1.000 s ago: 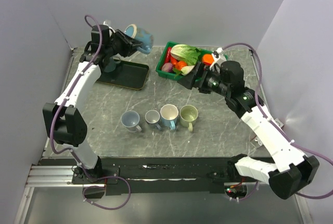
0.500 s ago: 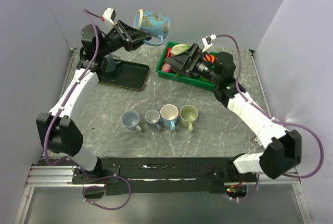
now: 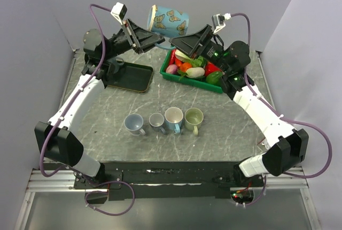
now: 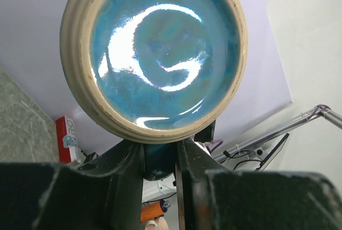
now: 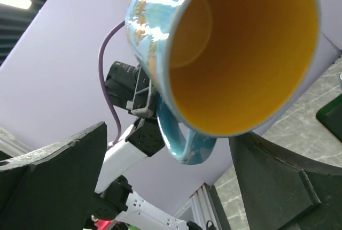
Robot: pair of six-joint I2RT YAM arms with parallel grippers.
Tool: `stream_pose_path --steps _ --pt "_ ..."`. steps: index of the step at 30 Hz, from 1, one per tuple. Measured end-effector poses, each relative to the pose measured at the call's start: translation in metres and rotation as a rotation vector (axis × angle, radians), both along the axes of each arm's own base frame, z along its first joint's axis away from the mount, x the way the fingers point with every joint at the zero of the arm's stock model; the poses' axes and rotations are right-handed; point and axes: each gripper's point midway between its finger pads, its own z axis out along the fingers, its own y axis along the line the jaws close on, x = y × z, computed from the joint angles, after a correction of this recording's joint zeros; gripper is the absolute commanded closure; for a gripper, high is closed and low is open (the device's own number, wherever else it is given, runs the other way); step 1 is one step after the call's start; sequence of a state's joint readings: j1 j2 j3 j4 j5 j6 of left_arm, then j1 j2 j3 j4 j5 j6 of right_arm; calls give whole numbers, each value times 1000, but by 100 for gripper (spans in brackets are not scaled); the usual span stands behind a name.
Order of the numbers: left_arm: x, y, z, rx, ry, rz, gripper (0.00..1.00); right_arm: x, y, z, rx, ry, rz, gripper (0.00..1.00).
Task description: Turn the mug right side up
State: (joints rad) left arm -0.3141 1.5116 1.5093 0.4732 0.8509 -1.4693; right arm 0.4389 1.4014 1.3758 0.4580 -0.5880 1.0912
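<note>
My left tool (image 3: 145, 36) was clamped on the mug (image 3: 169, 21), raised high off the table (image 3: 224, 133). In my left wrist view, its two fingers (image 4: 125, 168) pressed together on the blue handle (image 4: 158, 161) just under the mug's body. Directly ahead of them sat the base (image 4: 160, 53), a glossy blue disc inside a cream ring, turned squarely toward that wrist. The mug lay roughly on its side in the air, butterflies on its blue wall, with the base toward my left tool and the mouth pointing away from it.

My right tool (image 3: 179, 41) was spread wide and held nothing. It faced the mug's mouth from the opposite side, close to the rim. In my right wrist view, the yellow inside (image 5: 240, 53) opened straight at that tool, the handle (image 5: 184, 140) hung at the lower edge of the mug, and one dark finger (image 5: 53, 171) stood out to each side. From these views I could not tell whether either finger touched the mug.

Beneath my right tool sat a green basket (image 3: 176, 75) of vegetables. Beneath my left tool lay a black tray (image 3: 133, 77). Well below both tools, nearer my bases, four cups (image 3: 163, 120) stood upright in a row on the table.
</note>
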Motion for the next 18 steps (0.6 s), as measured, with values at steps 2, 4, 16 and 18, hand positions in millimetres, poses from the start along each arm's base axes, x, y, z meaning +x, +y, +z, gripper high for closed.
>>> stream_pose_path --steps 2,4,16,18 --pt "-2 -1 2 -6 0 -9 99 1 1 0 7 8 4 13" --pt "-4 -1 4 -12 -6 -12 99 1 2 -1 10 19 9 18" --pt "-10 -8 1 -26 -17 -20 99 8 12 -5 62 98 -18 39" --pt "-9 -7 0 -28 -16 -10 99 10 12 -8 72 109 -28 45"
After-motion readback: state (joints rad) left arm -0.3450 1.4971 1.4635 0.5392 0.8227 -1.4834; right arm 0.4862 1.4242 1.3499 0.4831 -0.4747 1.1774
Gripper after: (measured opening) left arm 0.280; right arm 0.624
